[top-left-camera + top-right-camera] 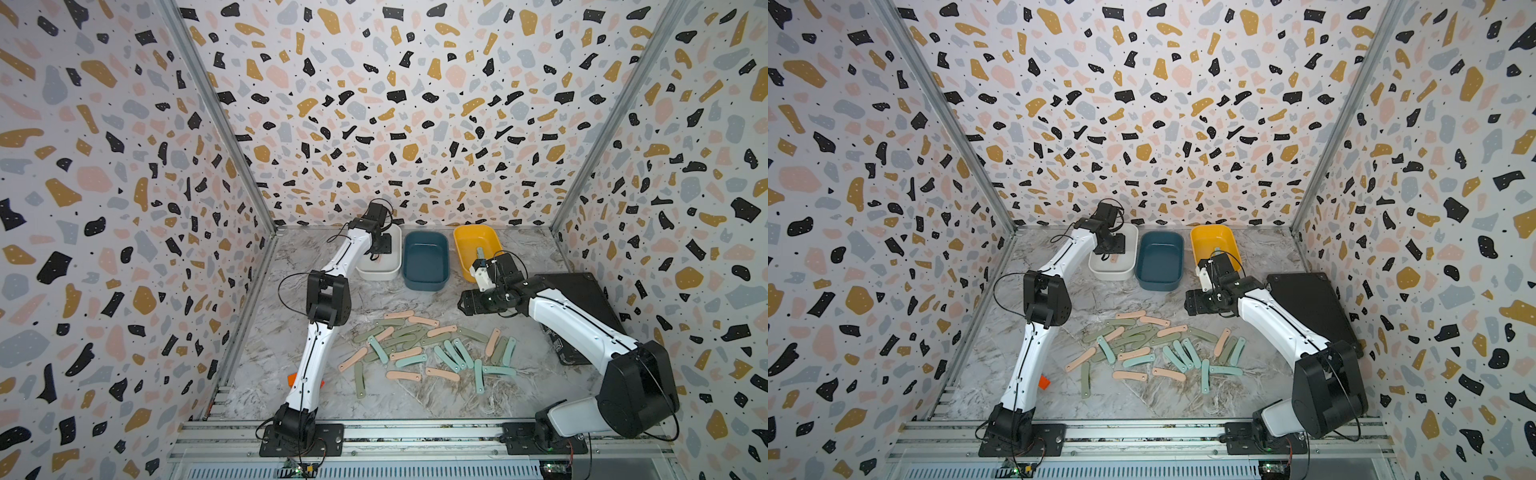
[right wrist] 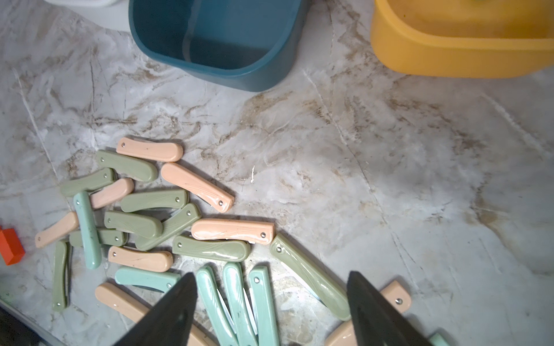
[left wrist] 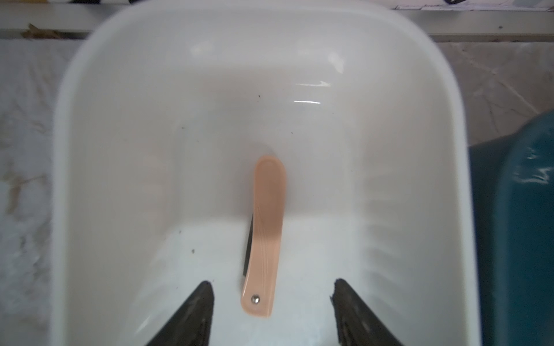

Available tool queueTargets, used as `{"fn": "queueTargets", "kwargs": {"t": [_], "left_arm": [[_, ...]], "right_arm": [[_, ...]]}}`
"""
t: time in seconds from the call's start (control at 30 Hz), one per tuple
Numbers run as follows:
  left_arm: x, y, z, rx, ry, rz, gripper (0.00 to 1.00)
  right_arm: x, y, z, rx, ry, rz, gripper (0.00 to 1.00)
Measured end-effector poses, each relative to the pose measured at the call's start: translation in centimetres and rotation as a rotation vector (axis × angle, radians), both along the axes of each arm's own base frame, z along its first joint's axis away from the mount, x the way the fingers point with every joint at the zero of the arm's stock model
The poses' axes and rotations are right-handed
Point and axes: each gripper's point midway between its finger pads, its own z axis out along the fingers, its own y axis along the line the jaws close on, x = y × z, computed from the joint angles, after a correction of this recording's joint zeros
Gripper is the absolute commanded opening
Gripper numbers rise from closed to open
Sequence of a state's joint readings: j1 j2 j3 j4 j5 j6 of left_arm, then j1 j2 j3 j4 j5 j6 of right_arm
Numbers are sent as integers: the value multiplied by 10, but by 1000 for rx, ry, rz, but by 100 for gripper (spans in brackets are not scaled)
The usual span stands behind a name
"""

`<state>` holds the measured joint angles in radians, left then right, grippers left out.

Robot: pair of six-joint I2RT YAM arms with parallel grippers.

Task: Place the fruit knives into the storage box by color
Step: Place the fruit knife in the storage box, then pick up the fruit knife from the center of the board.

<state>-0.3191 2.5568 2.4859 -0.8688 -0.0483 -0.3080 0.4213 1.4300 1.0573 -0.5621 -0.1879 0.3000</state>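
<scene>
Barely begun: pink knife (image 3: 266,227) lies in white box (image 3: 120,149) beneath spread-jawed left gripper (image 3: 272,282); right gripper (image 2: 272,273) gapes empty facing the unsorted knives (image 2: 232,229).

In both top views we found three boxes side by side at mid-frame: the left box (image 1: 376,274), the middle box (image 1: 426,284) and the right box (image 1: 462,245). A knife (image 3: 265,233) lay in the left box, and a second knife (image 1: 480,252) lay in the right box. Below the boxes, well apart from them, the pile (image 1: 424,349) of knives spread over the table (image 1: 415,399). We saw a block (image 1: 292,378) left of the pile and a slab (image 1: 582,291) to its right.
</scene>
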Motion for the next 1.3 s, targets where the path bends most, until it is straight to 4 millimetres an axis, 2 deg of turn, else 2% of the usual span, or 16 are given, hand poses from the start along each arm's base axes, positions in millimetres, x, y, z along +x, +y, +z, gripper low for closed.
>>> {"fn": "queueTargets", "kwargs": {"t": [0.13,0.2,0.27,0.33,0.4,0.5,0.6,0.7,0.83,1.03,1.3], "left_arm": [[-39,-3,69,-75,-18,17,90],[-67,-11,102,-123,-31,4,100],[-98,-21,125,-168,-34,-26,99],[-129,-30,135,-208,-16,-61,99],[-159,-39,129,-241,33,-101,99],[-191,-41,101,-258,138,-124,99],[-212,-33,73,-249,225,-113,99],[-227,-27,60,-247,271,-108,99],[-234,-28,61,-270,272,-119,99],[-235,-31,65,-298,256,-135,99],[-240,-33,57,-309,274,-141,99]], "right_arm": [[-13,-6,-19,-24,50,-3,59],[-23,-10,-33,-48,88,-6,58],[-34,-16,-47,-76,127,-6,57],[-46,-21,-58,-107,162,-4,58],[-54,-25,-65,-136,185,-3,59],[-58,-30,-69,-167,193,-5,62],[-57,-32,-72,-189,190,-7,63],[-57,-35,-80,-222,206,-1,67],[-58,-39,-91,-261,230,11,72],[-53,-37,-99,-296,240,31,72],[-40,-34,-106,-318,235,38,65]]}}
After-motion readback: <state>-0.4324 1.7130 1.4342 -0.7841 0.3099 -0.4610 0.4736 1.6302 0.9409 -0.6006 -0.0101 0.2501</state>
